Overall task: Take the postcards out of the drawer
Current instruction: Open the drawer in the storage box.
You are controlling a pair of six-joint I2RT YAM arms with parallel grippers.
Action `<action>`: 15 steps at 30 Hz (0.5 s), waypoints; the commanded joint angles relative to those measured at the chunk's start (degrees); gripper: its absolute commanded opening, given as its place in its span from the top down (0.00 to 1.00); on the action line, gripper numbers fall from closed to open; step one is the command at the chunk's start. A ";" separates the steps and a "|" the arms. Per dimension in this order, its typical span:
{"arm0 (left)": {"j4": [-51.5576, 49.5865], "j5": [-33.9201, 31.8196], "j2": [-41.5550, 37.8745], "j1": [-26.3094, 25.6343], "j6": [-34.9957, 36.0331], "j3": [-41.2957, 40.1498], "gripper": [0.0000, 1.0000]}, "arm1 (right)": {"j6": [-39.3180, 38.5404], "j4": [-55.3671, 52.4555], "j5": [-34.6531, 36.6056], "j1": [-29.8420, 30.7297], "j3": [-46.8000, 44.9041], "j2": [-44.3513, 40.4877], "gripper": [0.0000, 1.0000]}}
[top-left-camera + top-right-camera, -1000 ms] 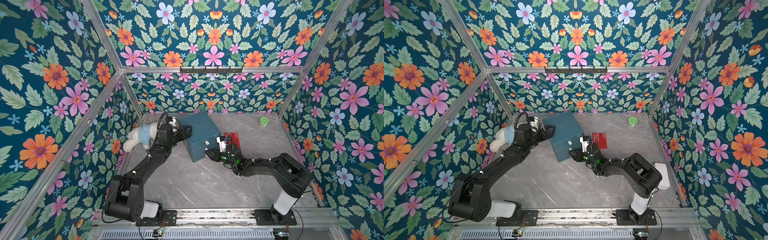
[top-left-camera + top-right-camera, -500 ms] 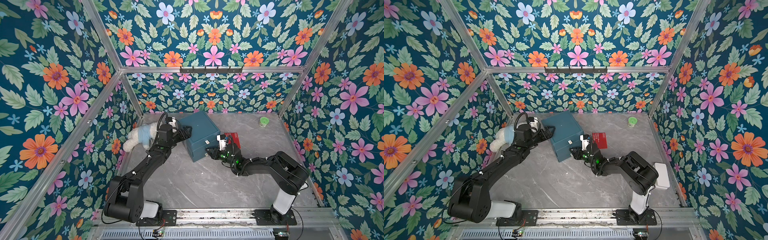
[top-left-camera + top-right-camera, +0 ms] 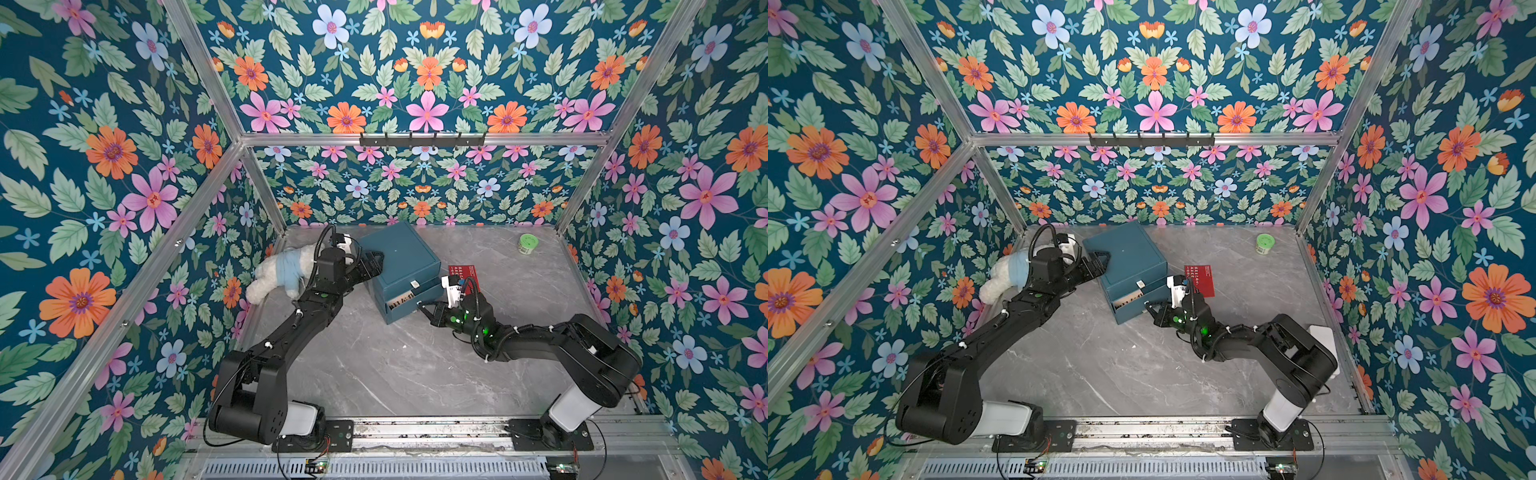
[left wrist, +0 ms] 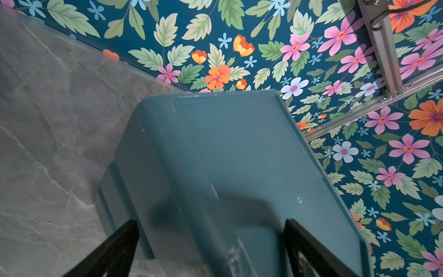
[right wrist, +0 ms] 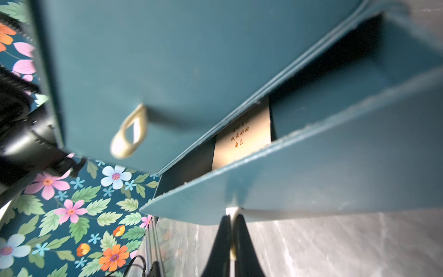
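Two black fingers [image 5: 220, 239] of the right gripper [image 5: 231, 220] have just pinched shut on the cream pull tab [image 5: 232, 211] of the lower drawer [image 5: 311, 187]. It stands ajar, so the pull has begun. One cream postcard [image 5: 242, 136] lies inside; a red postcard [image 3: 467, 274] already rests on the table [image 3: 374, 365] beside the blue cabinet [image 3: 403, 249]. The left gripper [image 3: 372, 266], spread wide, straddles the cabinet's top edge, clasping nothing. Bare marble fronts the drawer.

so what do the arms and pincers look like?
The left arm and right arm are black, rounded links, white base segments, black cables looped at the wrists; green lights on the right one. The left pincer and right pincer are black with tapered fingers.
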 commanded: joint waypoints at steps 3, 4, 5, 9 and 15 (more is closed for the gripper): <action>1.09 -0.35 0.30 -0.04 0.11 0.69 0.03 | 0.54 -2.88 -0.56 0.04 -3.55 -6.28 1.00; 1.16 -0.43 0.43 -0.02 0.02 0.74 0.03 | 0.54 -4.35 -0.60 0.07 -4.27 -7.69 1.00; 1.16 -0.43 0.47 -0.07 0.00 0.82 0.03 | 0.47 -5.84 -0.66 0.07 -4.97 -9.16 1.00; 1.16 -0.75 0.57 -0.03 0.05 1.00 0.03 | 0.41 -11.00 -1.18 0.25 -7.26 -13.83 1.00; 1.09 -1.30 0.69 -0.05 0.25 1.18 0.03 | 1.79 -16.51 -0.60 0.79 -11.06 -19.56 1.00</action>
